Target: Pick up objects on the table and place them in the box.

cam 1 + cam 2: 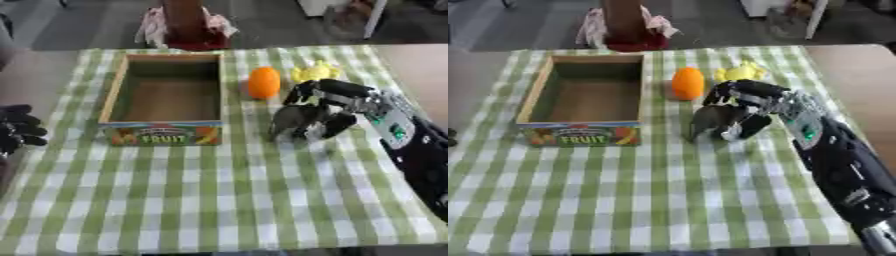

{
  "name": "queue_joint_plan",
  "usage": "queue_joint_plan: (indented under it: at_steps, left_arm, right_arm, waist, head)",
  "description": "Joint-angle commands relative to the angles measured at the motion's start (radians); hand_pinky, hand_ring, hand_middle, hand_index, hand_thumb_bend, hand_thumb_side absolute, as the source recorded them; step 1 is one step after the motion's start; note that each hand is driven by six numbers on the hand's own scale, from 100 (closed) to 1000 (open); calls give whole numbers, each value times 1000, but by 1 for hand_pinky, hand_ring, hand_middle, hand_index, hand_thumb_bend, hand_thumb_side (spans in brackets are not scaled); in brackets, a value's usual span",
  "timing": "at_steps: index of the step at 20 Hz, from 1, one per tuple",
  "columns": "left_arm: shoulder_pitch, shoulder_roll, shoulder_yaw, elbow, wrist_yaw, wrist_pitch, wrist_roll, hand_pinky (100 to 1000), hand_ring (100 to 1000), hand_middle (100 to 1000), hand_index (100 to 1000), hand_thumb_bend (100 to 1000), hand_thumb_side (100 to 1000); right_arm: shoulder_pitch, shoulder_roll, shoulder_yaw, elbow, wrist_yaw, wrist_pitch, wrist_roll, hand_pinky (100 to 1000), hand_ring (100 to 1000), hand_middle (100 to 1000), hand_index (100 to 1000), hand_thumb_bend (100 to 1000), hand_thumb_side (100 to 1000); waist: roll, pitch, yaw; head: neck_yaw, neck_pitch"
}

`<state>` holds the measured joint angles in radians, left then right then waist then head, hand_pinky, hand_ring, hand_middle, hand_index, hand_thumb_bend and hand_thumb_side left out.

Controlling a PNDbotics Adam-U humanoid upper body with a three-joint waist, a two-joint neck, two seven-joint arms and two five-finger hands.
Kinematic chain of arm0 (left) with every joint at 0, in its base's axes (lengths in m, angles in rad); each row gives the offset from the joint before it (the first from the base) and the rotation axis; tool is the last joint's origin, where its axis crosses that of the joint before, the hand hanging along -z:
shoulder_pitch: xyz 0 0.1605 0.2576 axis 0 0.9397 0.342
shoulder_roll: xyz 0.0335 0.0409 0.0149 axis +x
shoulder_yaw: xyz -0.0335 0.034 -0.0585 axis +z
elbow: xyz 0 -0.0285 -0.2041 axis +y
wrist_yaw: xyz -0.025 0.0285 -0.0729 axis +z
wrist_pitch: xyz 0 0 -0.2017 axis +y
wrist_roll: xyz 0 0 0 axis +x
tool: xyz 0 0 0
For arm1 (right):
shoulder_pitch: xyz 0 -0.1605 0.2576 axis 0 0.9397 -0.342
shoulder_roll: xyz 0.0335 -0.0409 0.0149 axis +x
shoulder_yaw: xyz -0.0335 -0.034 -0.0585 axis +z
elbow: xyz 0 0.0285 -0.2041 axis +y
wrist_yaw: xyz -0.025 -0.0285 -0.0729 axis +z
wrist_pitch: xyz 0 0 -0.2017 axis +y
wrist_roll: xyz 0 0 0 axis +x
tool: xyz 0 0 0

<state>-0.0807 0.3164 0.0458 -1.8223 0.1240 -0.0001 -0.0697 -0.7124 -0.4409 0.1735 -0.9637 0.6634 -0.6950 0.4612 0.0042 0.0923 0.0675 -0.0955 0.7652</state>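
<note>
box (114,95) empty; orange (263,82) and yellow item (315,71) on cloth just right of it; right hand (317,112) curled over dark object (290,122), apparently grasped; left hand (17,129) idle.
</note>
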Motion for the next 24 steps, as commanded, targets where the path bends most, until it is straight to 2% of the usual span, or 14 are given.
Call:
queue_joint_plan:
  at_steps: [1, 10, 17, 18, 19, 21, 24]
  left_arm:
    - [-12, 13, 1, -11, 0, -2, -2, 570, 587, 561, 737, 100, 853]
    - [-14, 13, 1, -10, 0, -2, -2, 570, 587, 561, 737, 100, 853]
    - [-13, 12, 1, -9, 0, -1, -2, 570, 587, 560, 737, 100, 853]
    - [-13, 12, 1, -9, 0, -1, -2, 570, 587, 561, 737, 100, 853]
    - [-13, 12, 1, -9, 0, -1, -2, 570, 587, 561, 737, 100, 853]
    - [-13, 12, 1, -9, 0, -1, -2, 570, 587, 560, 737, 100, 854]
    - [-13, 12, 2, -9, 0, -1, -1, 570, 587, 560, 737, 100, 854]
  right_arm:
    - [-20, -11, -5, -1, 22, -83, 68, 727, 771, 742, 820, 377, 361]
    - [-22, -9, -5, 2, 36, -87, 39, 638, 621, 639, 768, 314, 313]
    - [-23, -6, -7, 6, 35, -83, 15, 536, 533, 560, 721, 211, 283]
    - [-23, -6, -8, 7, 34, -82, 12, 500, 503, 531, 702, 158, 275]
    - [-23, -7, -8, 8, 34, -80, 10, 495, 499, 526, 698, 153, 274]
    - [-24, -7, -8, 9, 32, -76, 7, 423, 443, 468, 647, 100, 254]
    - [-25, -7, -10, 9, 25, -70, 0, 352, 385, 409, 605, 100, 232]
  waist:
    - [1, -10, 1]
    - [0, -10, 2]
    - [-1, -10, 2]
    - [-1, -10, 2]
    - [-1, -10, 2]
    - [-1, -10, 2]
    - [-1, -9, 2]
  head:
    - [-3, 5]
    - [-4, 5]
    - [-5, 5]
    - [-5, 5]
    - [-5, 5]
    - [-5, 5]
    - [-5, 5]
